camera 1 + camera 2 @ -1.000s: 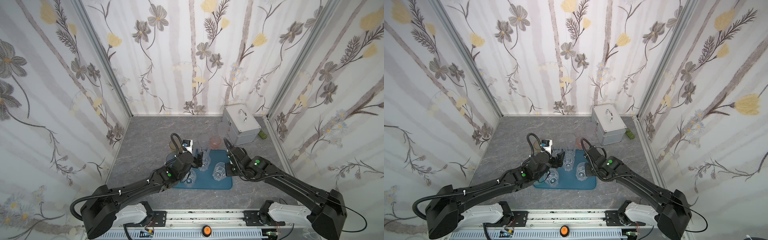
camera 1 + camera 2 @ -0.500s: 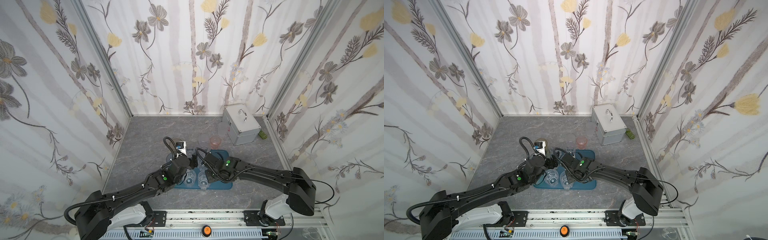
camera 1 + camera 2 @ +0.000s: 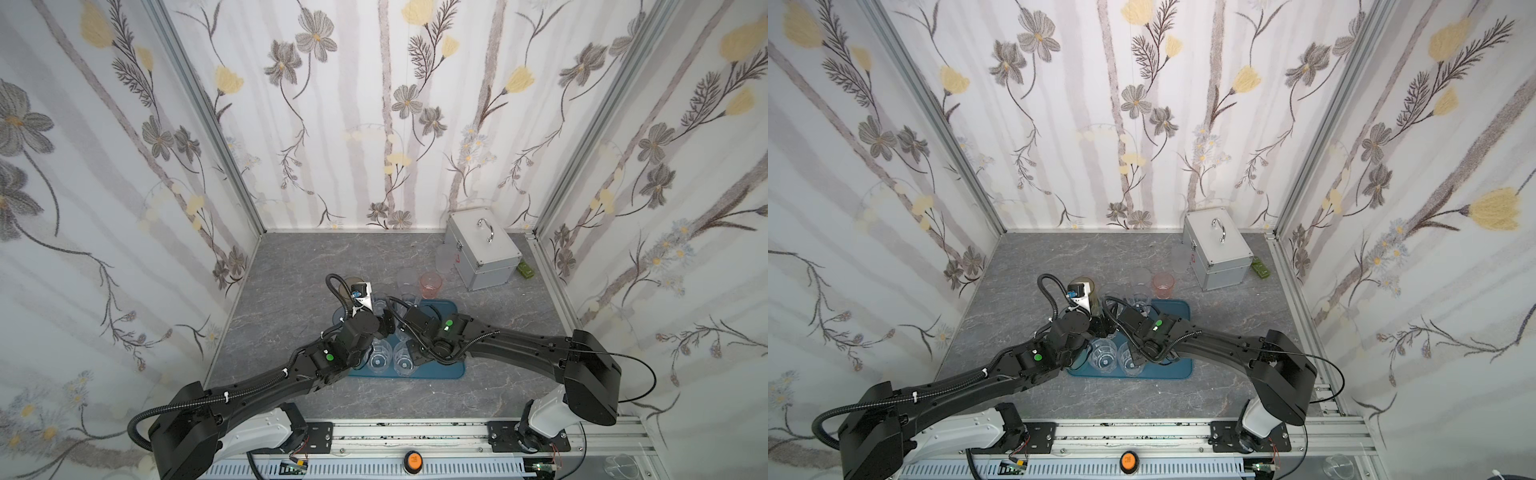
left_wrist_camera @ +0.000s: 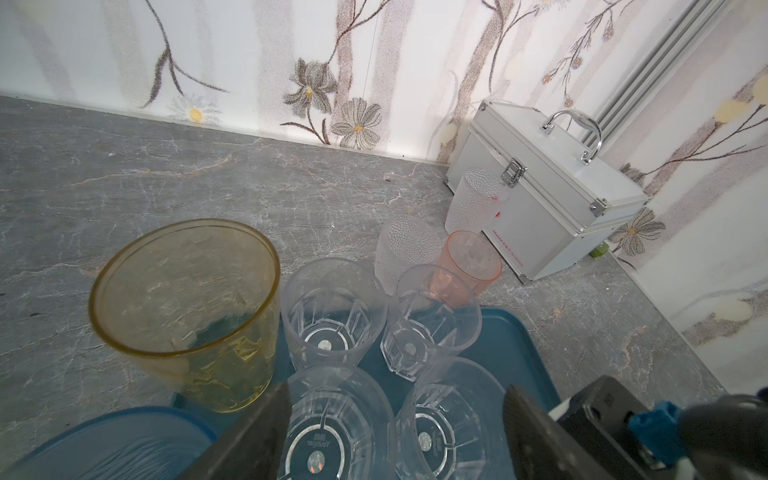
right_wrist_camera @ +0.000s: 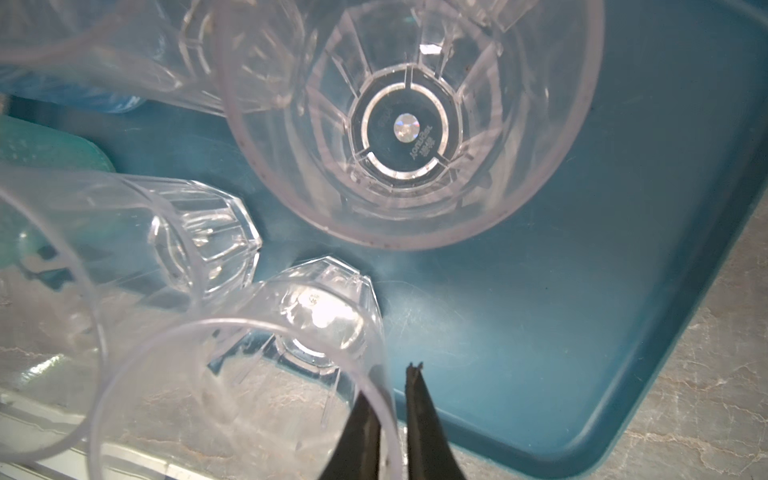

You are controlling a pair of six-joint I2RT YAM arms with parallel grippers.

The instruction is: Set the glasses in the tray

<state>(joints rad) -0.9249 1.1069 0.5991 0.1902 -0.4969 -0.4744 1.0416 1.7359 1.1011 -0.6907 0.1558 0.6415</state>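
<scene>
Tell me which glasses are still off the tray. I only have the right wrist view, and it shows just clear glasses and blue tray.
Observer: A pink glass stands on the table just beyond the tray's far edge.
Operator: Any others out there?
Observer: A frosted glass stands beside the pink one, and a second frosted glass stands close by the silver case.
Operator: Where is the left gripper?
Observer: The left gripper hangs open above clear glasses on the tray's left half, holding nothing.
</scene>
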